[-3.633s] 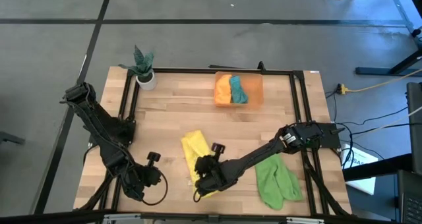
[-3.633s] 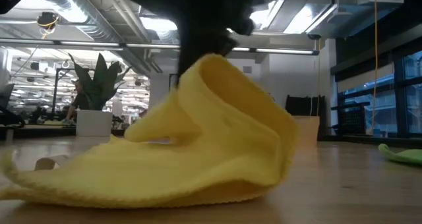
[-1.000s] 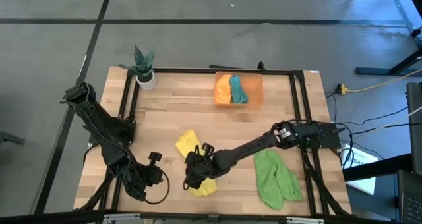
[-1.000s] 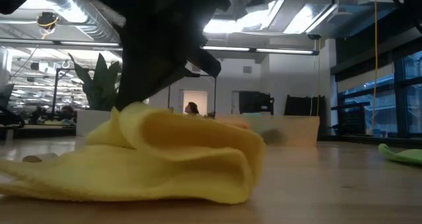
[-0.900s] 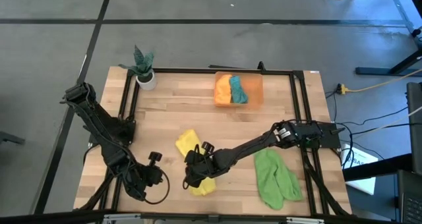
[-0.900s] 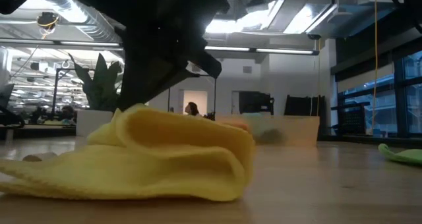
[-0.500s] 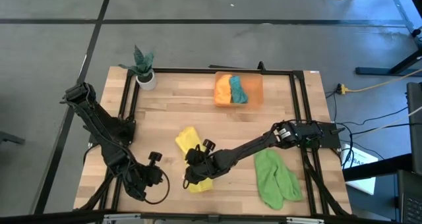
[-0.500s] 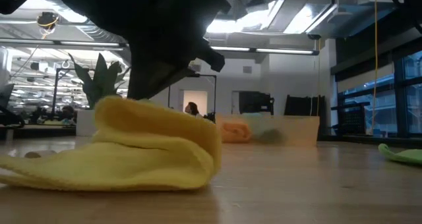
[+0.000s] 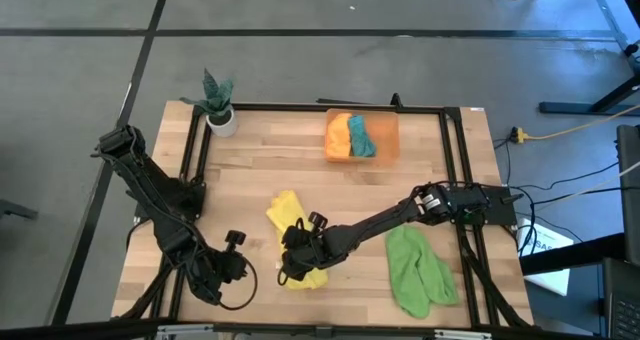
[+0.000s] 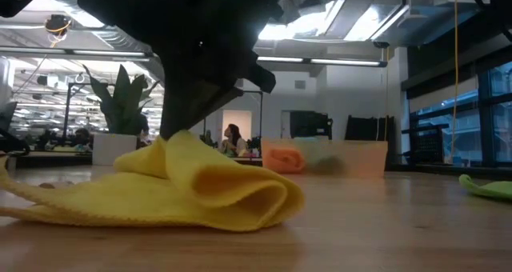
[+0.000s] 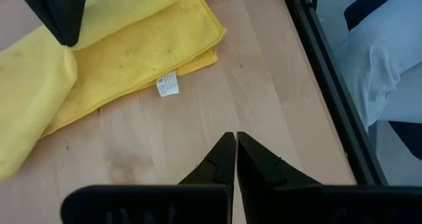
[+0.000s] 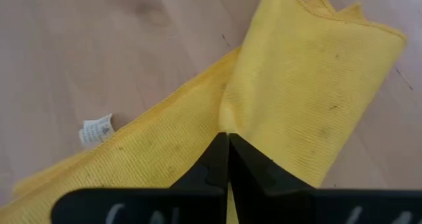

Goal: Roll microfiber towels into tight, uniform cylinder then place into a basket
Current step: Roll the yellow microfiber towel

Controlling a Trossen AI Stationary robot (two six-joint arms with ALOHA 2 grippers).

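Note:
The yellow towel [image 9: 287,225] lies half folded on the wood near the table's front middle, with its white tag [image 12: 96,130] showing. My right gripper [image 12: 228,140] is shut on it, reaching in from the right [image 9: 285,272]. My left gripper [image 11: 235,151] is shut over bare wood at the near left [image 9: 240,272], touching nothing. The orange basket [image 9: 388,140] at the far middle holds a rolled orange towel [image 9: 339,137] and a teal one [image 9: 360,136]. The light green towel [image 9: 420,270] lies crumpled at the near right. My right gripper has its fingertips at the edge of the yellow towel's folded-over flap [image 12: 247,122], where it meets the layer below. The fingers slant down from the table's right. The cloth rises in a peak [image 10: 172,144] to the fingers; the rest lies slack on the table. How many layers are pinched does not show.
A white pot with a green plant [image 9: 220,115] stands at the far left corner. A black frame [image 9: 455,160] runs along the table's edges. Bare wood lies between the yellow towel and the basket.
My right gripper has moved a little to the left and down and tipped a little. The yellow towel's folded-over part has shifted under it: the loop of the fold drew in toward the gripper, then spread out again, lower and flatter.

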